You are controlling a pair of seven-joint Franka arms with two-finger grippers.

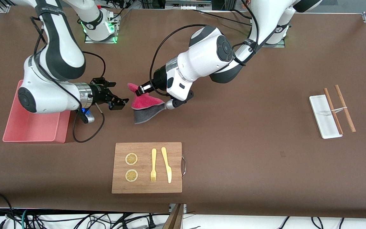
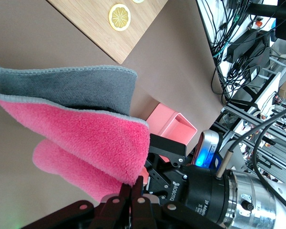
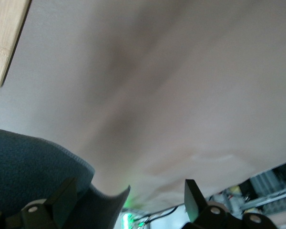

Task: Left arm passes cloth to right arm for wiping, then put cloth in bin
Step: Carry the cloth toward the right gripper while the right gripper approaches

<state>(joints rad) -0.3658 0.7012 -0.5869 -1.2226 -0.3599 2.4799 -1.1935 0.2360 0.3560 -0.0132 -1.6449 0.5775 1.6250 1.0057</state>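
Note:
My left gripper (image 1: 137, 91) is shut on the top of the cloth (image 1: 145, 102) and holds it hanging over the table. The cloth's pink face is up and its grey face (image 1: 147, 115) is below. In the left wrist view the fingertips (image 2: 142, 187) pinch the pink cloth (image 2: 81, 129). My right gripper (image 1: 121, 93) is open and empty, level with the cloth, a short gap from it toward the bin (image 1: 33, 124). In the right wrist view the open gripper (image 3: 131, 200) has the grey cloth (image 3: 28, 167) at one finger. The pink bin stands under the right arm's wrist.
A wooden board (image 1: 173, 149) with two lemon slices, a yellow fork and a yellow knife lies nearer to the front camera than the cloth. A flat white tray (image 1: 321, 121) with two thick wooden sticks along its right edge lies toward the left arm's end.

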